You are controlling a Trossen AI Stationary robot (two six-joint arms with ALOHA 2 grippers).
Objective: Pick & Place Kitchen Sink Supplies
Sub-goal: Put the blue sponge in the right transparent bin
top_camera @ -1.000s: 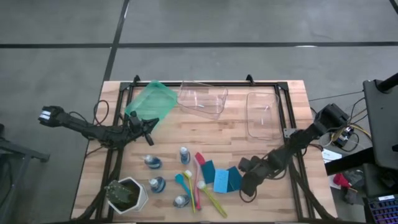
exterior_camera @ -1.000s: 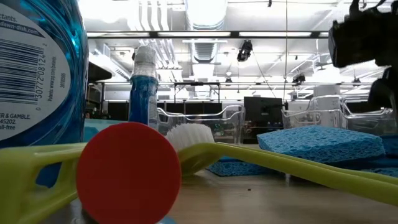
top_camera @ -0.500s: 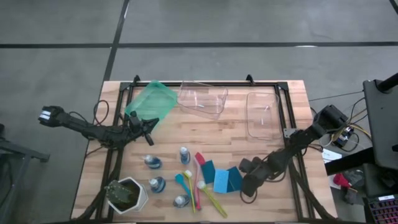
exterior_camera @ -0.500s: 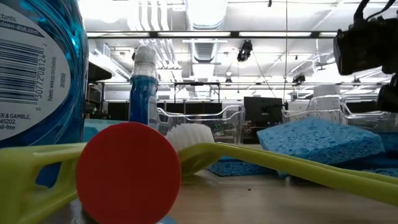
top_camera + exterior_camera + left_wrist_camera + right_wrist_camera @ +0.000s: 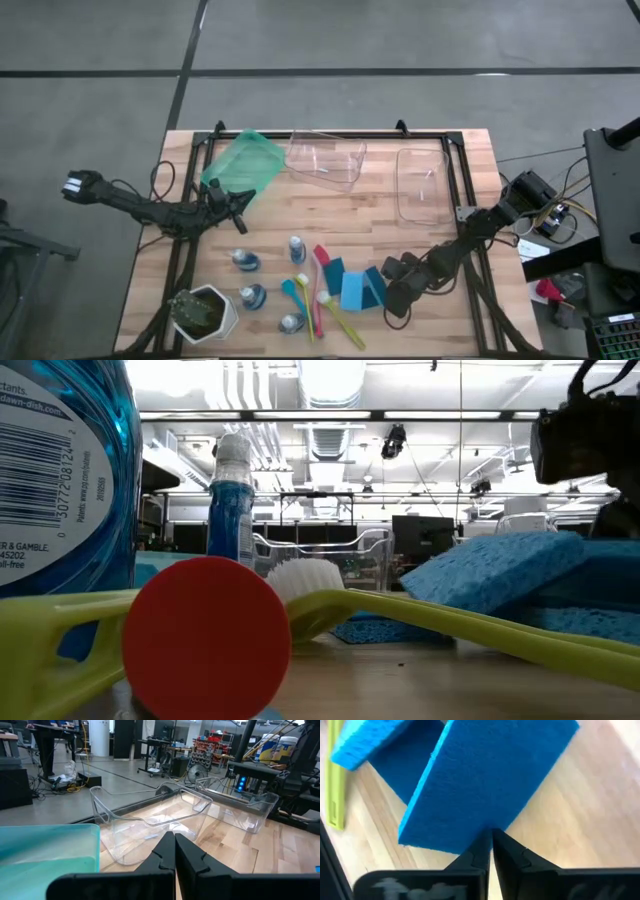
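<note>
The wooden table fills the middle of the high view. Along its upper edge sit a green bin at left, a clear bin in the centre and a second clear bin at right. A white pot with a plant stands at lower left.

The right hand, at lower right of centre, has its fingers pressed together on the edge of a blue sponge, which is tilted up off the table; a lighter blue sponge and a teal one lie just beside it.

The left hand, left of centre near the green bin, is pressed shut and empty.

Small bottles of blue liquid and thin brushes lie at lower centre.
</note>
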